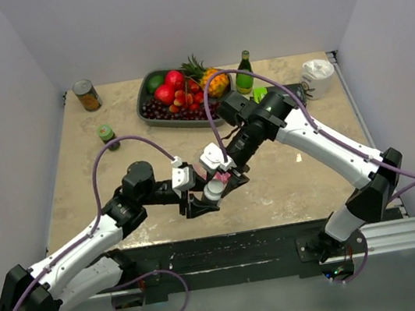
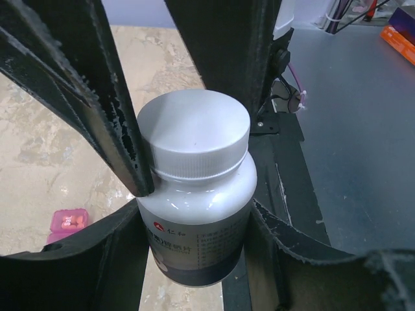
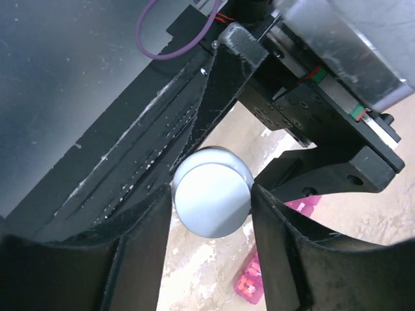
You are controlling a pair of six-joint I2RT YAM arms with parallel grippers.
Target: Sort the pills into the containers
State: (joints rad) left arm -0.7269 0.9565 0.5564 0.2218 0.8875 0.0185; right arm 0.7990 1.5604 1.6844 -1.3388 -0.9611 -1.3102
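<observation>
My left gripper (image 2: 198, 249) pinches the white plastic pill bottle (image 2: 202, 210) upright by its body; my right gripper (image 3: 211, 202) clamps its grey ribbed screw cap (image 2: 193, 133) from above. The pink translucent pill-organiser strip (image 2: 68, 222) lies on the beige marbled tabletop (image 1: 298, 180) just beneath the bottle, under my right gripper.

organiser (image 1: 223, 176) | pink translucent plastic strip of small square compartments | lies flat on table (image 1: 314, 178), centre-front | largely hidden from above | left wrist view shows one compartment bearing pale marks, pills or not unclear

White bottle (image 2: 202, 223) with grey cap (image 2: 194, 133), pink containers (image 2: 68, 221), beige mottled table (image 2: 52, 149)
</observation>
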